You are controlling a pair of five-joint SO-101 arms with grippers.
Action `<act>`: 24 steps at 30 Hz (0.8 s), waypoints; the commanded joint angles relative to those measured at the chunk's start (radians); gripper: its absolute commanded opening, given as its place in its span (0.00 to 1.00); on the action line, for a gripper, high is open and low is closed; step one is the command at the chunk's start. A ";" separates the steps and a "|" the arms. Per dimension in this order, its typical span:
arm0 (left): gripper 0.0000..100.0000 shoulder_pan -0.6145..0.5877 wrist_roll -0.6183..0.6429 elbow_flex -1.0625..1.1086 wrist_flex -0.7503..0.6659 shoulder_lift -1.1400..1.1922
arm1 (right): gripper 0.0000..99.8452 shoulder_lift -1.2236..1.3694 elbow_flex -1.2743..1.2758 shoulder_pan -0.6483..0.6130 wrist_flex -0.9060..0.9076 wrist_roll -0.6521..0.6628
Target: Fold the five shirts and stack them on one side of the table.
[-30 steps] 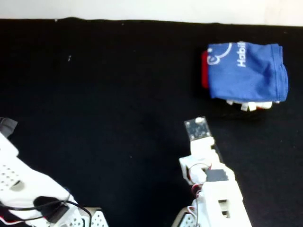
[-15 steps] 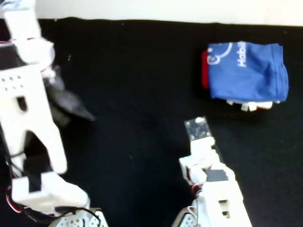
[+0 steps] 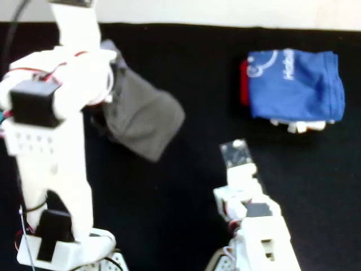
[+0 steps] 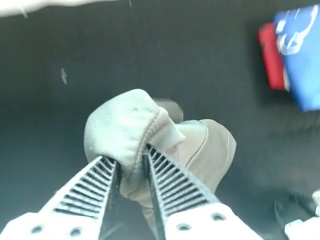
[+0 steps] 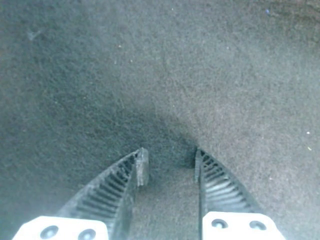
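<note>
Grey fabric, bunched into a soft wad, fills the pinch of the left gripper, whose ridged jaws are clenched on a rolled fold of the grey shirt. From above, the garment hangs crumpled and unfolded beside the raised left arm, over the left half of the black table. One loose corner droops toward the near edge. Whether that corner touches the cloth surface cannot be told.

Well apart, at the far right of the table, sits a neat stack. A folded blue shirt with white print lies on top. A red shirt peeks out along the side that faces the table's middle, and a strip of white cloth shows under the near edge.

Near the front, between the hanging shirt and the stack, the right gripper hovers low over bare black cloth. Its toothed fingers stand parted with nothing between them.
</note>
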 commanded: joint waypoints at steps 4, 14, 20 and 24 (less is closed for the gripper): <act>0.01 0.013 0.009 0.277 -0.199 -0.025 | 0.16 -0.002 -0.131 0.012 0.096 -0.002; 0.18 -0.024 0.009 0.545 -0.405 -0.027 | 0.25 0.064 -0.634 -0.193 0.437 -0.003; 0.17 -0.236 0.009 0.558 -0.396 -0.027 | 0.31 0.340 -0.754 -0.291 0.441 0.000; 0.17 -0.421 0.005 0.558 -0.397 -0.025 | 0.31 0.506 -0.903 -0.406 0.447 -0.005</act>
